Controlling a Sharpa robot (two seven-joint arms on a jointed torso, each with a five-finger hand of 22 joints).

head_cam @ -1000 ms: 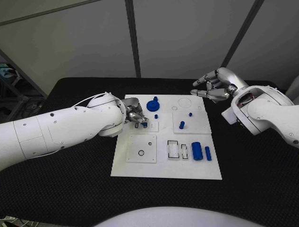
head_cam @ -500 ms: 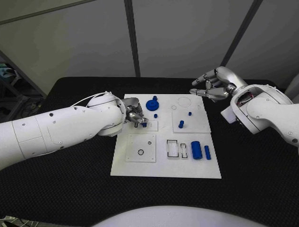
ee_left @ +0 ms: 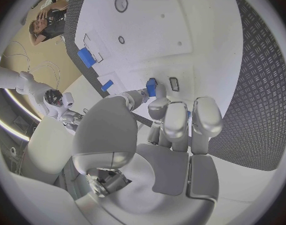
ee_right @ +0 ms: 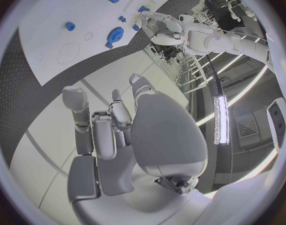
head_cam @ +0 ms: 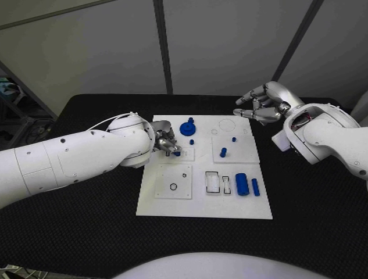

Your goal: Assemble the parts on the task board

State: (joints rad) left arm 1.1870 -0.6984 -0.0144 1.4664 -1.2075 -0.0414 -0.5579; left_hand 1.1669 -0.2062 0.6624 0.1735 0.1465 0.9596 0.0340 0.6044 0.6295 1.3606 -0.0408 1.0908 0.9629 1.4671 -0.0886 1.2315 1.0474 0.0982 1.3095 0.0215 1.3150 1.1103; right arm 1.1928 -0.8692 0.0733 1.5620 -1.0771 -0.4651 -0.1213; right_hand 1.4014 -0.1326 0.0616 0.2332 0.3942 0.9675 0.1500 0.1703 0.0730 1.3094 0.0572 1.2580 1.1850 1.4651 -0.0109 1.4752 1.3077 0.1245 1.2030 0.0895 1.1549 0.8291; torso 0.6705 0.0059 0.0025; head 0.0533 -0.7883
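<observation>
The white task board [head_cam: 204, 203] lies in the middle of the black table. My left hand [head_cam: 166, 144] is low over the board's left middle and pinches a small blue part [head_cam: 177, 153] between thumb and a finger. In the left wrist view that blue part [ee_left: 151, 87] sits at the fingertips, just beside a small dark slot [ee_left: 174, 84] in the board [ee_left: 180, 30]. My right hand [head_cam: 263, 106] hovers above the table past the board's far right corner, fingers apart and holding nothing; the right wrist view shows the same hand [ee_right: 112, 125] with nothing in it.
A blue gear [head_cam: 188, 129] stands near the board's far edge. A blue peg [head_cam: 223, 153] and two smaller pegs stand mid-board. A thick blue cylinder [head_cam: 242, 184] and a thin bar [head_cam: 256, 187] lie at the near right, beside rectangular slots [head_cam: 212, 182].
My right hand has stayed in place. My left hand stays almost still with the blue part in its pinch.
</observation>
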